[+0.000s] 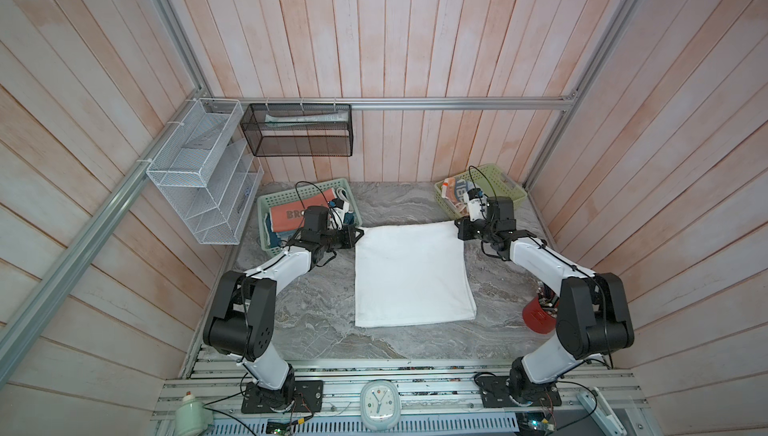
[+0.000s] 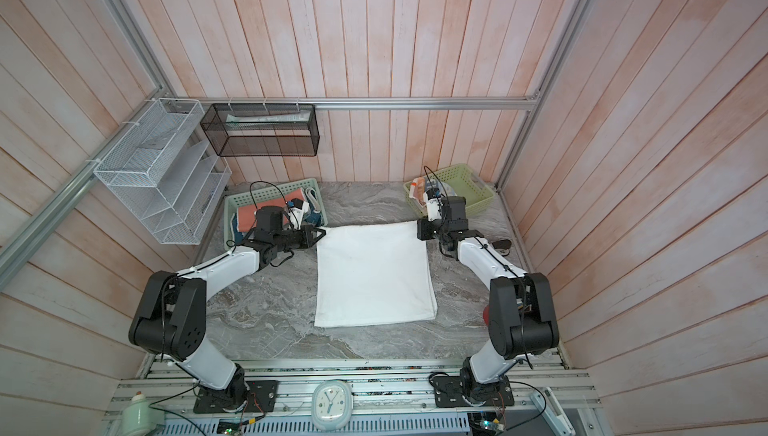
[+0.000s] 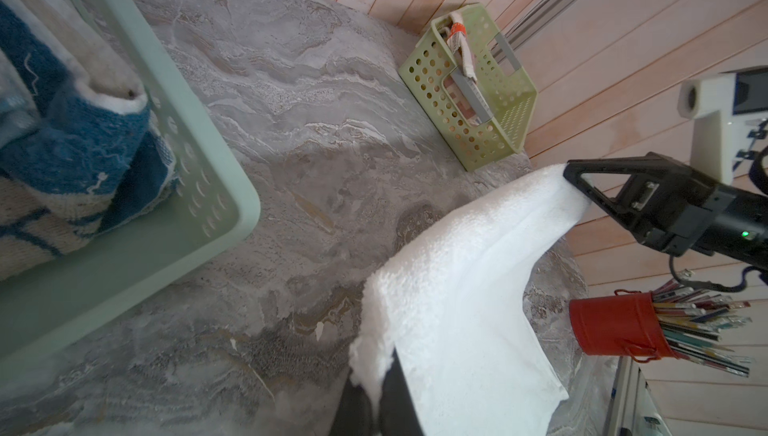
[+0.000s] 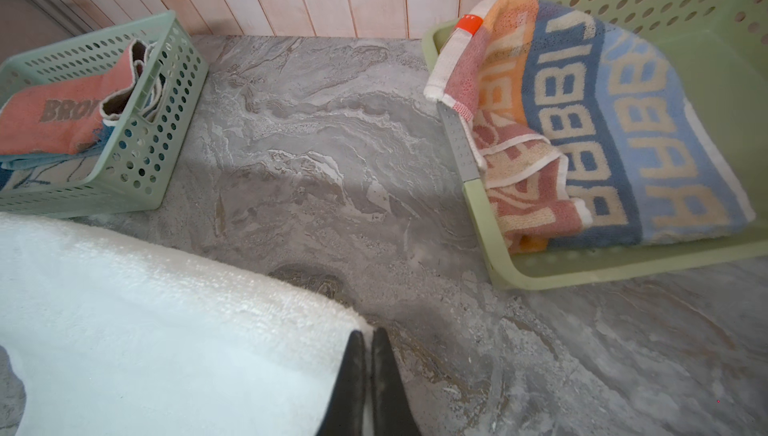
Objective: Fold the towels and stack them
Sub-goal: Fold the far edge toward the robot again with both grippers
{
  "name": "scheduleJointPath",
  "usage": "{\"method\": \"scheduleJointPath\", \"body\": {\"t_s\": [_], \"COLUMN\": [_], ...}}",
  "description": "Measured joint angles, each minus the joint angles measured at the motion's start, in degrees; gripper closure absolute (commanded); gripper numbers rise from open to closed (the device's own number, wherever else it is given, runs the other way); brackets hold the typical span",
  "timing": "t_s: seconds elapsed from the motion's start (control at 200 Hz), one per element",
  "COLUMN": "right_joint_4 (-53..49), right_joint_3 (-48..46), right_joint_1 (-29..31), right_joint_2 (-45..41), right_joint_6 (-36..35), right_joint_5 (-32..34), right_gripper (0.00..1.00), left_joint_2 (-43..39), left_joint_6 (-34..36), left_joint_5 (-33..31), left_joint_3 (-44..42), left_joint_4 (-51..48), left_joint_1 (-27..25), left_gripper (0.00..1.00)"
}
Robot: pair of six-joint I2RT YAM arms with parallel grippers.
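Observation:
The plain white towel point(image 1: 413, 276) point(image 2: 374, 276) lies spread on the marble table, its far edge lifted slightly. My left gripper point(image 1: 360, 230) point(image 3: 380, 376) is shut on its far left corner. The far right corner sits pinched in my right gripper point(image 1: 455, 222) point(image 4: 369, 334), which is shut too. A coral towel lettered "BROWN" point(image 4: 54, 114) and a cream towel with blue border point(image 3: 62, 143) rest in the left basket. The striped lettered towel point(image 4: 602, 122) lies in the right basket.
A mint green basket point(image 1: 266, 205) stands at the far left of the table, a yellow-green basket point(image 1: 507, 189) at the far right. A red cup of pens point(image 1: 538, 317) stands by the right arm. Wire racks point(image 1: 199, 172) hang on the wall.

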Motion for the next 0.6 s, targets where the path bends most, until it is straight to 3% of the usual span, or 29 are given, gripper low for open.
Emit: {"method": "scheduleJointPath", "body": {"t_s": [0.135,0.2,0.38,0.6], "right_joint_4": [2.7,3.8,5.1,-1.2], "right_joint_3": [-6.9,-10.3,-19.0,-27.6], "right_joint_1": [0.0,0.0,0.0,0.0], "right_joint_2": [-2.9,-4.8,-12.1,-27.5], "right_joint_6": [0.1,0.2,1.7,8.7], "right_joint_5": [-1.2,-1.7,-3.2,-3.8], "right_gripper": [1.0,0.94,0.81,0.62], "left_joint_2": [-2.7,-4.1,-10.4,-29.1], "left_joint_6": [-0.1,-0.3,-1.6,-4.2], "left_joint_5": [0.6,0.5,-1.3,-8.4], "left_joint_3": [-5.9,-9.3,-20.1,-34.3], "left_joint_4": [4.0,5.8,10.3,9.4], "left_joint_1": [0.0,-0.2,-2.6,-9.4], "left_gripper": [0.98,0.95,0.74,0.56]}}
